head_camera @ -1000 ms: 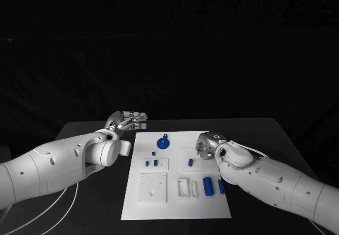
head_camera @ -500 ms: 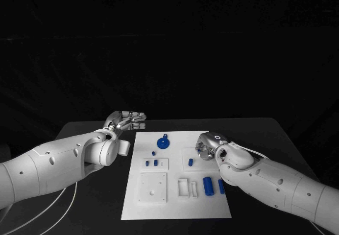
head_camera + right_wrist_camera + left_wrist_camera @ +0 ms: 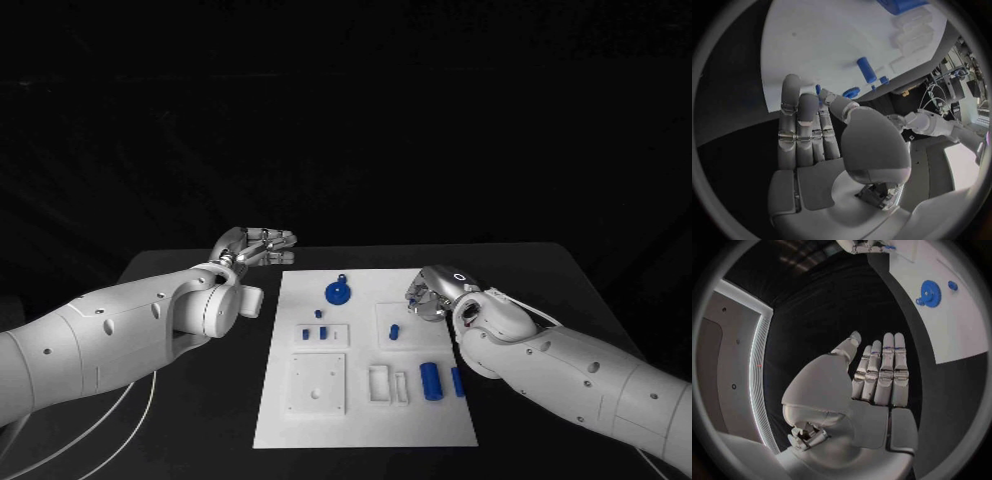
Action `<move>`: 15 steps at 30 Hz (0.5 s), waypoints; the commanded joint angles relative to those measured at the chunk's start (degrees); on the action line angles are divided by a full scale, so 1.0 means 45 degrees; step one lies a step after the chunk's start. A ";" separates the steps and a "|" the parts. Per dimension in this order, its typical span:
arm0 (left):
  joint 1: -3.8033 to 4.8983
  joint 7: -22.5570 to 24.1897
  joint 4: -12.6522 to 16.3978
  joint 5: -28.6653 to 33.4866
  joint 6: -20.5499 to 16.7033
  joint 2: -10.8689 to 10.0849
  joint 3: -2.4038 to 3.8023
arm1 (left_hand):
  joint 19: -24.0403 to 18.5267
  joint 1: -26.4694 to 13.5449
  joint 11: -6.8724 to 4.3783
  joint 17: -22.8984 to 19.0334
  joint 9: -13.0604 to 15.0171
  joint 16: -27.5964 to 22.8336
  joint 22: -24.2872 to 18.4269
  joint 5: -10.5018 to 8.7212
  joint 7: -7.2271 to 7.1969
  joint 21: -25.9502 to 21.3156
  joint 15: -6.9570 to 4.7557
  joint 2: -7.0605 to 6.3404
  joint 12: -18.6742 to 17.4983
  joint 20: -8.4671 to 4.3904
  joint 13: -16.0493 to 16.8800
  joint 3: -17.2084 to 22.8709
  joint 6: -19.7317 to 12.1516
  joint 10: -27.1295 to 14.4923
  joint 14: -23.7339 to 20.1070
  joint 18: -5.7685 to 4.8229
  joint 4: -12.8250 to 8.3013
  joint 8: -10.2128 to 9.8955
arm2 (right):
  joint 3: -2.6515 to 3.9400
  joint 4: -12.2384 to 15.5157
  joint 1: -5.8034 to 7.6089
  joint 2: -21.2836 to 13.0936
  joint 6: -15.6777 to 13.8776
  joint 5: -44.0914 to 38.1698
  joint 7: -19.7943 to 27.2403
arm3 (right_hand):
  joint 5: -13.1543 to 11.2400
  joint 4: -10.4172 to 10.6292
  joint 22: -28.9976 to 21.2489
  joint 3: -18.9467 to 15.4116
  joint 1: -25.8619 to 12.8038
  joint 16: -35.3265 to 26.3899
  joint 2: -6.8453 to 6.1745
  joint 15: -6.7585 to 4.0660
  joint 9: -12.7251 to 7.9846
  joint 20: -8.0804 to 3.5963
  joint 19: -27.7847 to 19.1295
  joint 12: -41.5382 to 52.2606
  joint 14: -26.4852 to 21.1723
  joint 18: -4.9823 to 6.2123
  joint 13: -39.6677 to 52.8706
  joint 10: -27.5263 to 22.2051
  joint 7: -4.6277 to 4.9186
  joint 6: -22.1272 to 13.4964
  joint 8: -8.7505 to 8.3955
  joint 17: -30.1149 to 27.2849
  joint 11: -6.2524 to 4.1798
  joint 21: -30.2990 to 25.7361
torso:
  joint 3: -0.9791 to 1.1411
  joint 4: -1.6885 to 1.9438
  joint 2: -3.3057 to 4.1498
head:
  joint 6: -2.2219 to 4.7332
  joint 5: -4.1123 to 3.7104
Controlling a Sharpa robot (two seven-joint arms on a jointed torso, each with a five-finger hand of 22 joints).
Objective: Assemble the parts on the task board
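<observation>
Right hand [image 3: 430, 296] now slightly farther up the task board [image 3: 364, 430].

— How are the arms [image 3: 116, 335] built?

— They are cased in smooth white shells, rounded and thick, with small dark screw holes dotted along them. A round white joint disc is seen at the left wrist. Thin white cables [image 3: 72, 430] are hung below the left arm.

— And the hands?

— The left hand [image 3: 873, 382] and right hand [image 3: 811, 135] are made of silver metal, with segmented fingers and flat grey palm plates. A domed grey cover is set at each thumb base.
</observation>
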 commanded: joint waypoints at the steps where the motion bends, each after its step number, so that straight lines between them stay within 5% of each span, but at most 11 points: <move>1: 0.0031 -0.0043 -0.0073 -0.0114 0.0334 0.0023 0.0014 | 0.0017 -0.0038 -0.0020 0.0028 0.0021 -0.0026 -0.0129 -0.0041 -0.0044 0.0068 -0.0037 0.0057 -0.0009 0.0083 0.0007 -0.0214 -0.0049 -0.0039 -0.0054 -0.0013 0.0045 0.0036 | 0.0057 0.0138 0.0005 -0.0091 -0.0533 0.1004 0.0644 | 0.0111 0.0022 0.0013 -0.0110 -0.0067 -0.0036 0.0079 -0.0091 0.0020 -0.0019 0.0028 0.0021 -0.0004 0.0209 0.0009 0.0142 -0.0002 0.0081 0.0071 0.0000 -0.0091 -0.0049 | -0.0011 0.0016 0.0003 | 0.0047 -0.0054; 15: 0.0032 -0.0072 -0.0079 -0.0169 0.0767 0.0015 0.0013 | 0.0020 -0.0076 -0.0012 0.0027 0.0022 -0.0020 -0.0240 0.0047 -0.0036 0.0070 -0.0023 0.0015 -0.0004 0.0097 0.0010 -0.0293 -0.0061 -0.0050 -0.0075 -0.0022 0.0082 0.0033 | 0.0427 0.1308 -0.0005 -0.0649 -0.0455 0.2774 0.0988 | 0.0330 -0.0098 0.0110 -0.0284 -0.0137 -0.0062 0.0207 -0.0093 0.0020 -0.0012 0.0092 0.0019 -0.0010 0.0316 0.0006 0.0119 -0.0003 0.0062 0.0072 0.0002 -0.0091 -0.0258 | -0.0013 -0.0016 0.0004 | 0.0116 0.0074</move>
